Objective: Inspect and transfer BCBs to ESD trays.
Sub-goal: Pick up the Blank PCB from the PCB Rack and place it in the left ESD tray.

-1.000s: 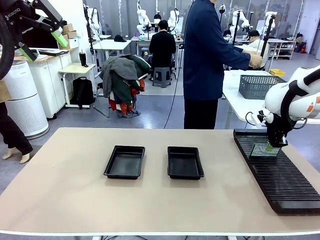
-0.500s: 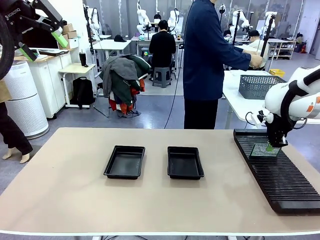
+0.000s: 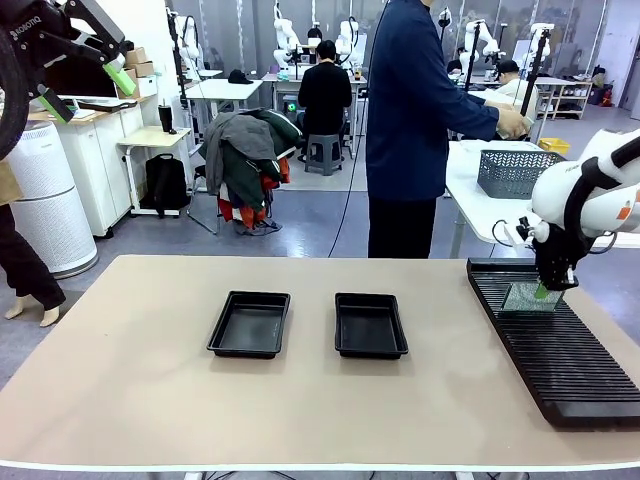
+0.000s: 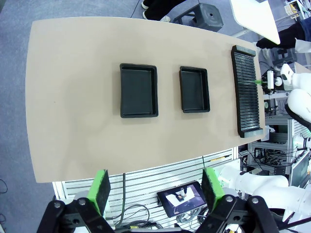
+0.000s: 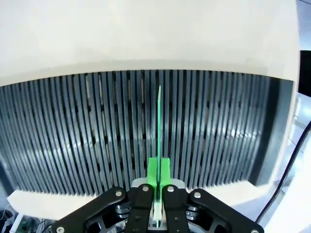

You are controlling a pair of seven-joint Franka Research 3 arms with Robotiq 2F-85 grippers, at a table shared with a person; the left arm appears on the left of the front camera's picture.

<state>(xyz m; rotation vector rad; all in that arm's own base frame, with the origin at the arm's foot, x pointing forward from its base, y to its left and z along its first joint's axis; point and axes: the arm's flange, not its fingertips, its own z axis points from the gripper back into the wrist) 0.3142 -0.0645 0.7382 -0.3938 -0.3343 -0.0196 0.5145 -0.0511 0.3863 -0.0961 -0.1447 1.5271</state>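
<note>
Pinching a thin green BCB (image 5: 159, 116) by its upper edge, the right arm's fingers (image 5: 165, 171) are clenched flat on both of its faces. The wrist view shows the board edge-on, a narrow line standing over the black slotted rack (image 3: 560, 365). It stands on edge at the rack's far end, on the right side of the counter (image 3: 150, 400). Whether its lower edge sits in a slot or hangs just clear of it I cannot tell.

The board looks light and stiff, so weight should be no trouble. The likelier risks are twisting it against the slot walls or letting a smooth face slip between the pads. A hold near the middle of the top edge, as here, seems right, and a straight upward pull would suit it.

The right arm reaches down steeply, wrist folded over, fingers pointing at the rack. The left arm's fingers (image 4: 101, 190) are released and spread wide, held high over the counter's left side. They look down on two empty ESD trays (image 3: 248, 297) lying side by side mid-counter, well apart from the rack.
</note>
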